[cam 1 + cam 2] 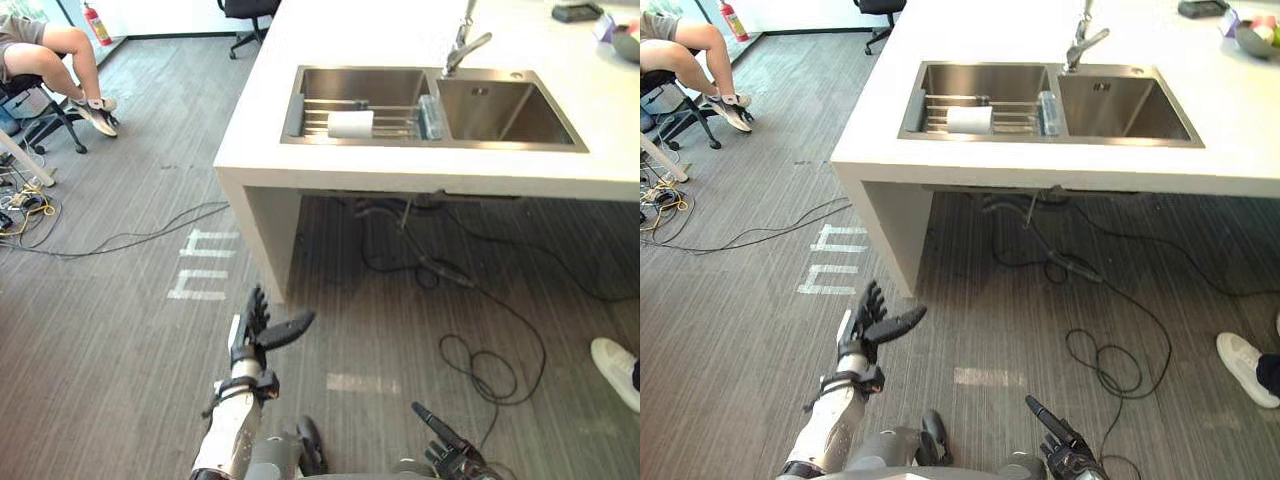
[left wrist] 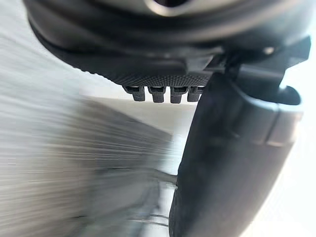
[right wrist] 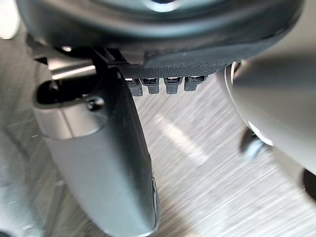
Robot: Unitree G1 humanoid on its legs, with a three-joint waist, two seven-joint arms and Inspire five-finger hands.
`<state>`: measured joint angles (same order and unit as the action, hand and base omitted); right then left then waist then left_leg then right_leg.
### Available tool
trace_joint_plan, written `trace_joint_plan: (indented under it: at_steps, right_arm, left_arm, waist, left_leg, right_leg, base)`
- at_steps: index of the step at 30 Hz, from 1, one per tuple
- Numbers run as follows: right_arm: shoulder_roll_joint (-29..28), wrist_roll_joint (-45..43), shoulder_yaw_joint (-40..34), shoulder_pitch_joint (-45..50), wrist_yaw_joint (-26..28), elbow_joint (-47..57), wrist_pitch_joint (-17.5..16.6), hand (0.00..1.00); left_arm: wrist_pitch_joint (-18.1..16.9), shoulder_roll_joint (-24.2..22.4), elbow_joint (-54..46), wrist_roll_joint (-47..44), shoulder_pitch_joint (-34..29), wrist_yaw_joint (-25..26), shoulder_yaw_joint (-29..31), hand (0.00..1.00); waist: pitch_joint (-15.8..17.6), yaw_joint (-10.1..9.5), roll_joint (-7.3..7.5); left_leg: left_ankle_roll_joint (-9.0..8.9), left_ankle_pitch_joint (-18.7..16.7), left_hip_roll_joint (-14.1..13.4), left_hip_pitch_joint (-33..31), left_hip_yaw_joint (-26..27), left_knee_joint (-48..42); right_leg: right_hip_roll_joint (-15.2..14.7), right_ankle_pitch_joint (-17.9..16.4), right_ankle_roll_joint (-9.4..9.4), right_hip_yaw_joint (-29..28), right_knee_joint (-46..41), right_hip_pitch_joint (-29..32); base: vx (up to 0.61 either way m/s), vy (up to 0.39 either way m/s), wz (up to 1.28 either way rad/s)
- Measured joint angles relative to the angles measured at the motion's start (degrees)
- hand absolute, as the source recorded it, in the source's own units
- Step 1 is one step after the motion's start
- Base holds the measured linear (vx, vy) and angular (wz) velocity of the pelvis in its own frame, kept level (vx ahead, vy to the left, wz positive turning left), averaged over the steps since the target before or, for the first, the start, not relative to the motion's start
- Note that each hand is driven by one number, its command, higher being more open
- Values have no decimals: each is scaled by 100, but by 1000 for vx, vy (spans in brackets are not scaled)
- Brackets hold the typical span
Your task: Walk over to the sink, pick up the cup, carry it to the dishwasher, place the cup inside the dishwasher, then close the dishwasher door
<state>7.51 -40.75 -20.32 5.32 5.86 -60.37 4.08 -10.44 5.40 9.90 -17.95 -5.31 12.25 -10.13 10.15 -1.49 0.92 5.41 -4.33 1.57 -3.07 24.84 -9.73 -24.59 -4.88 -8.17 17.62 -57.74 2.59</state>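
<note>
Lying on its side, the white cup (image 1: 350, 124) sits on the wire rack (image 1: 318, 116) in the sink's (image 1: 500, 115) left basin, well apart from both hands. The left hand (image 1: 250, 335) hangs over the grey floor (image 1: 120, 330) in front of the sink, fingers straight and spread, holding nothing. The right hand (image 1: 450, 455) is beside it, stretched out and empty too. A white counter (image 1: 400, 30) surrounds the sink, with a seated person's legs (image 1: 60, 55) far off to its left.

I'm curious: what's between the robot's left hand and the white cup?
Left eye view: grey striped floor, then the white counter's edge, lie between the dark left hand and the white cylindrical cup.
</note>
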Motion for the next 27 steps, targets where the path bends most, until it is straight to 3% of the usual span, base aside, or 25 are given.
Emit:
trace_joint_plan:
  at_steps: [1, 2, 3, 4, 6, 7, 8, 9, 10, 11, 12, 13, 14, 18, 21, 22, 23, 24, 25, 26, 27]
  right_arm:
    - [24, -45, -130, 65, 28, 10, -56, 100]
    - [44, -39, -185, 117, 37, 28, -120, 100]
    - [48, -37, -194, 141, 33, 42, -171, 100]
    - [52, -35, -230, 190, 3, 100, -258, 100]
    - [53, -72, -448, 193, 4, 150, -278, 100]
    - [46, -76, -622, 192, 22, 136, -273, 100]
    - [9, -56, -797, 248, 52, 13, -217, 100]
    - [-7, -54, -823, 273, 62, -23, -182, 100]
    - [-149, -30, -904, 392, 86, -236, -108, 100]
    - [-137, -32, -973, 416, 121, -337, -77, 100]
    - [-119, -59, -1153, 427, 172, -454, -27, 100]
    - [-120, -67, -1278, 449, 215, -555, 34, 100]
    - [-111, -67, -1334, 444, 233, -613, 45, 100]
    - [-201, -60, -1404, 607, 391, -631, 68, 100]
    - [-185, -42, -1343, 661, 458, -629, 67, 100]
    - [-174, 43, -1267, 687, 486, -636, 78, 100]
    - [-164, 49, -1114, 763, 486, -634, 103, 100]
    - [-161, 44, -1034, 792, 488, -634, 128, 100]
    - [-110, 41, -1044, 814, 477, -689, 156, 100]
    - [8, 41, -1058, 835, 435, -687, 184, 100]
    - [51, 40, -1057, 829, 413, -669, 205, 100]
  left_arm:
    - [-19, -27, -399, -1, -53, 69, -11, 100]
    - [-106, -32, -772, 0, -71, 115, 8, 100]
    - [-169, -27, -914, 0, -63, 120, 23, 100]
    - [-316, 32, -1103, 4, -14, 118, 65, 100]
    - [-411, 145, -1204, 8, 143, 128, 140, 100]
    - [-436, 300, -1203, -3, 244, 127, 173, 100]
    - [-510, 501, -1214, -21, 308, 117, 213, 100]
    - [-525, 546, -1234, -31, 308, 110, 227, 100]
    - [-586, 724, -1339, -92, 285, 83, 355, 100]
    - [-603, 659, -1380, -156, 245, 81, 428, 100]
    - [-602, 515, -1575, -194, 197, 83, 526, 100]
    - [-607, 434, -1831, -175, 196, 86, 558, 100]
    - [-598, 386, -1929, -128, 196, 98, 515, 100]
    - [-448, 354, -2155, -25, 485, 174, 324, 100]
    - [-452, 296, -2169, -83, 533, 154, 431, 100]
    - [-450, 256, -2170, -133, 529, 149, 548, 100]
    - [-442, 236, -2173, -141, 479, 153, 672, 100]
    - [-430, 249, -2200, -170, 449, 149, 744, 100]
    - [-398, 258, -2247, -282, 456, 147, 755, 100]
    - [-331, 266, -2263, -441, 449, 99, 720, 100]
    - [-308, 269, -2278, -503, 451, 54, 691, 100]
  waist:
    - [-58, 29, -124]
    - [-84, 38, -225]
    - [-83, 57, -272]
    - [-55, 120, -376]
    - [-8, 181, -468]
    - [22, 245, -513]
    - [19, 260, -410]
    - [2, 248, -351]
    - [-51, 216, -112]
    - [-67, 186, -150]
    - [-92, 167, -316]
    - [-88, 142, -369]
    - [-84, 148, -444]
    - [-123, 276, -515]
    - [-128, 289, -518]
    - [-121, 299, -535]
    - [-153, 307, -598]
    - [-194, 293, -541]
    - [-115, 337, -600]
    - [57, 304, -633]
    - [102, 288, -634]
  left_leg:
    - [-108, 25, -11, 229, -140, 247]
    - [-178, 50, -59, 429, -251, 439]
    - [-212, 49, -89, 497, -316, 487]
    - [-288, 28, -162, 607, -464, 529]
    - [-390, -26, -287, 761, -694, 477]
    - [-513, -103, -372, 860, -910, 380]
    - [-762, -278, -453, 1017, -1168, 258]
    - [-819, -323, -457, 1054, -1209, 242]
    - [-985, -430, -387, 1173, -1390, 216]
    - [-1011, -503, -491, 1183, -1413, 211]
    - [-1127, -547, -720, 1126, -1461, 188]
    - [-1218, -537, -854, 1092, -1478, 206]
    - [-1242, -536, -960, 1099, -1480, 230]
    - [-1255, -576, -1372, 1363, -1439, 455]
    - [-1235, -719, -1423, 1364, -1329, 398]
    - [-1081, -890, -1449, 1353, -1287, 259]
    - [-419, -1124, -1482, 1357, -1220, 70]
    - [-213, -1134, -1472, 1313, -1157, -271]
    - [-233, -862, -1709, 789, -1153, -1688]
    - [-364, -601, -1906, 260, -1214, -3025]
    - [-594, -787, -1827, 118, -1191, -3198]
  right_leg:
    - [-38, -430, 368, 410, -65, 192]
    - [-11, -763, 482, 736, 293, 453]
    - [18, -866, 487, 847, 609, 580]
    - [151, -881, 455, 876, 1456, 807]
    - [288, -672, 362, 618, 2577, 1097]
    - [304, -366, 360, 474, 2993, 1205]
    - [301, 359, 390, 448, 3225, 1204]
    - [287, 669, 410, 451, 3269, 1200]
    - [202, 1324, 534, 561, 3222, 1101]
    - [283, 1057, 427, 640, 3206, 1028]
    - [464, 720, 409, 772, 3311, 951]
    - [642, 373, 568, 860, 3481, 890]
    - [750, 326, 574, 921, 3472, 890]
    - [1256, -31, 726, 1022, 3472, 755]
    - [1290, -189, 706, 944, 3281, 876]
    - [1282, -337, 720, 891, 3073, 939]
    - [1273, -507, 787, 928, 2900, 934]
    - [1273, -637, 836, 963, 2911, 872]
    - [1335, -754, 830, 978, 2990, 647]
    - [1394, -729, 832, 935, 3347, 155]
    - [1358, -704, 844, 917, 3484, -32]
  base:
    - [237, 49, 38]
    - [233, 19, 40]
    - [221, -54, 47]
    - [219, -124, 61]
    - [241, -182, 74]
    - [341, -353, 99]
    - [360, -391, 91]
    - [399, -478, 81]
    - [220, -271, 40]
    - [279, -375, 38]
    - [293, -392, 11]
    - [329, -452, 4]
    - [265, -378, -6]
    - [154, -173, -15]
    - [92, -34, -17]
    - [135, -23, -27]
    - [174, -43, -25]
    - [232, -86, -14]
    - [309, -111, -10]
    - [301, -88, -8]
    - [292, -42, -5]
